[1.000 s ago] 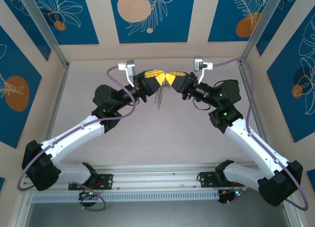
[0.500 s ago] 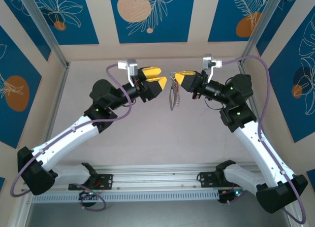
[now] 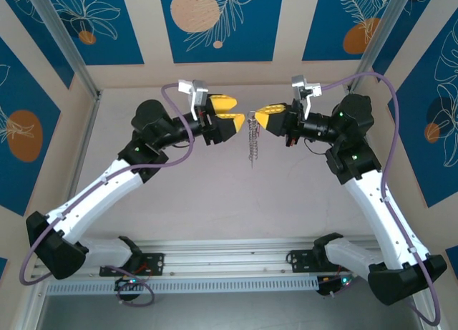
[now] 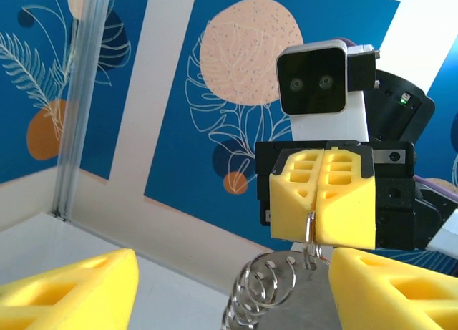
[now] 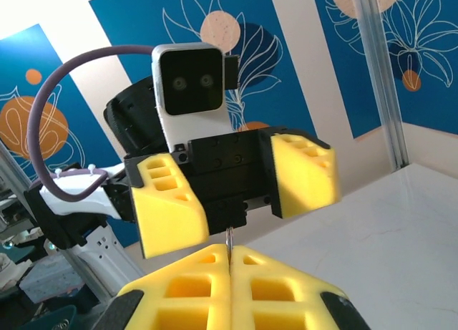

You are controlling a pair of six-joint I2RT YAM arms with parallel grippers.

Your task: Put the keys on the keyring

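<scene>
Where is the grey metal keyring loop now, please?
In the top view, the grey metal keyring hangs at centre from the shut right gripper, beside the open left gripper.

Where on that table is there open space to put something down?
Bare table lies between left arm and right arm, from under the dangling keyring to the rail. Crowded where left gripper and right gripper nearly meet.

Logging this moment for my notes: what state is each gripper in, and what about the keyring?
left gripper: open, holding nothing.
right gripper: shut, pinching the keyring at its top.
keyring: hanging in the air from the right gripper, its silvery pieces dangling downward.
</scene>
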